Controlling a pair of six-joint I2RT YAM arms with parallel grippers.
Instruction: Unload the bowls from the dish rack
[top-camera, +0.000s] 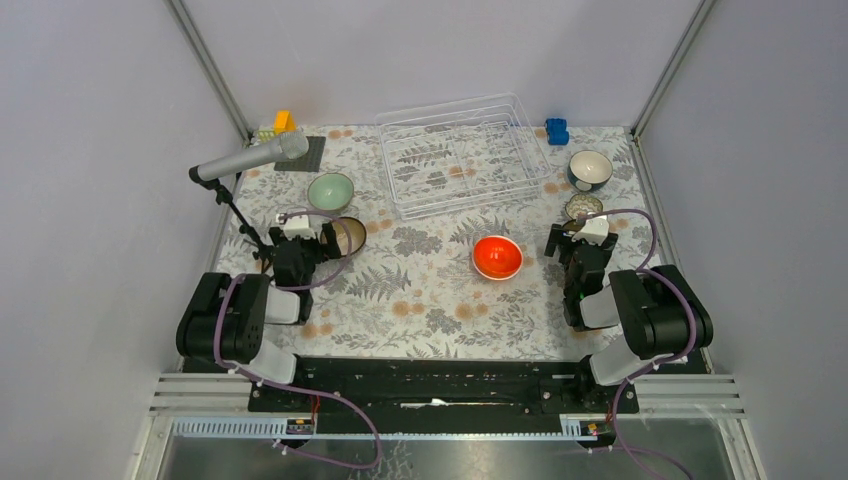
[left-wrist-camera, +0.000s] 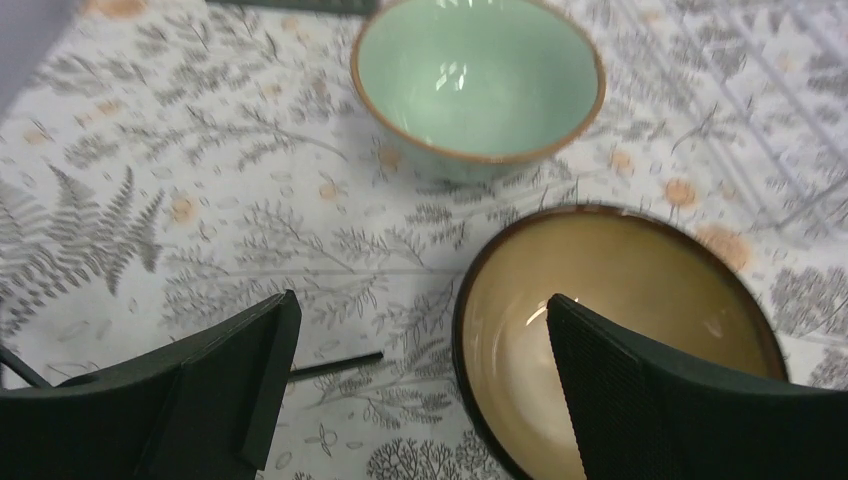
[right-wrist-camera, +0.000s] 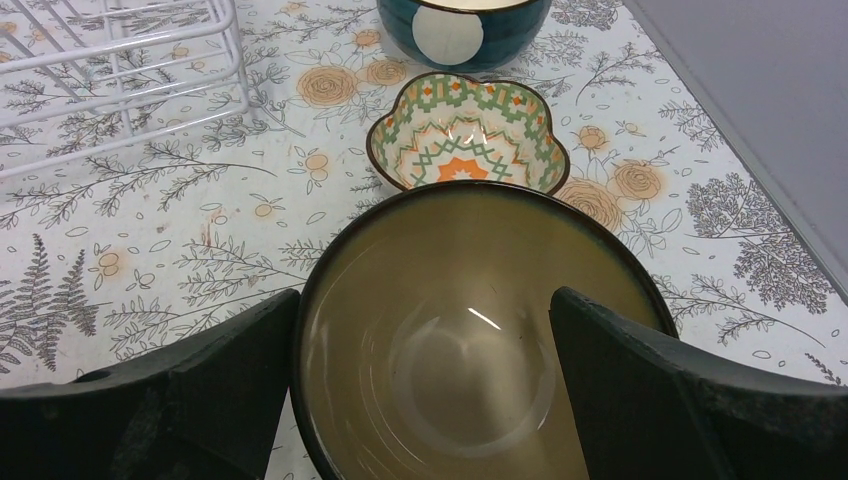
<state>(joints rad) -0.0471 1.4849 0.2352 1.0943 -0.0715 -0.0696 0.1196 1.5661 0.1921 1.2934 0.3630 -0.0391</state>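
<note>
Left gripper (left-wrist-camera: 420, 330): jaws wide apart, holding nothing. One finger hangs over the inside of the tan bowl (left-wrist-camera: 640, 290), the other over bare table (top-camera: 420, 290), so the bowl's near rim sits between them. Can't tell if either touches it. Mint bowl (left-wrist-camera: 478, 75) is just beyond the tan one, close to it, upright.

Right gripper (right-wrist-camera: 425, 320): also spread wide, nothing clamped. Fingers straddle the brown bowl (right-wrist-camera: 440, 290), one on each side of its rim; contact unclear. Patterned bowl (right-wrist-camera: 465, 135) is just beyond the brown one, rims nearly meeting. Teal bowl (right-wrist-camera: 500, 20) is past that, toward the far right corner.

Orange bowl (top-camera: 497, 257) sits mid-table between the two arms, apart from both.

Rack (top-camera: 455, 155) is at far centre. All six bowls seen stand upright on the table, outside it. Blue block (top-camera: 557, 130) is off the rack's far right corner; a mic (top-camera: 250, 158) on a stand is at far left.
</note>
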